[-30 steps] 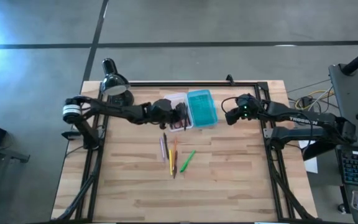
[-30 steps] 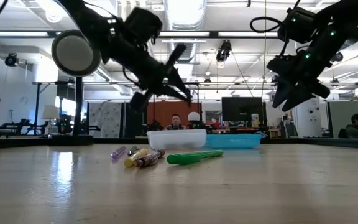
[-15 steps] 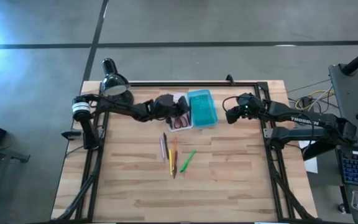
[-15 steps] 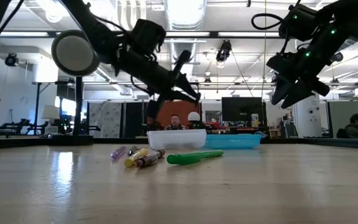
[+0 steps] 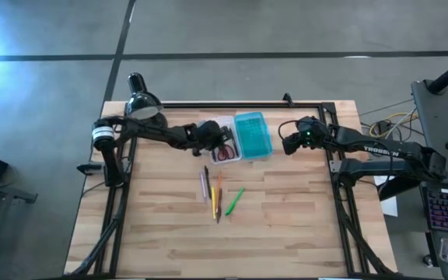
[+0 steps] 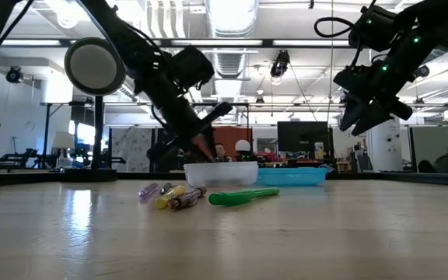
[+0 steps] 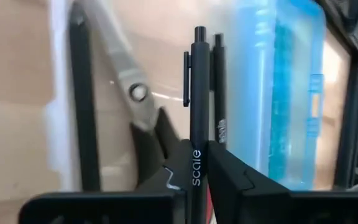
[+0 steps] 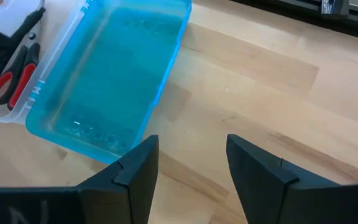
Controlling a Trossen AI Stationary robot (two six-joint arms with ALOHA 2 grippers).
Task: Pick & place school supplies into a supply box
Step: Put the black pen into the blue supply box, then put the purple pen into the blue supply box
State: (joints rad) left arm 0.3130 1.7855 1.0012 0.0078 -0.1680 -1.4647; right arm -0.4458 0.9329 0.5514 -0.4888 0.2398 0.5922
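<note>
Dark pen between left fingers

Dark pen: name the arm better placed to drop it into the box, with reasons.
Left. The left gripper is shut on the dark pen, right above the clear box where the scissors lie. The right gripper hangs open and empty beyond the teal lid.

Both arms are dark, slim and jointed. The left arm carries a white-banded round joint near its base. The right arm bears white lettering along its forearm and green lights by the wrist. Black cables loop beside each wrist. Each pincer has angular, matte black fingers.
</note>
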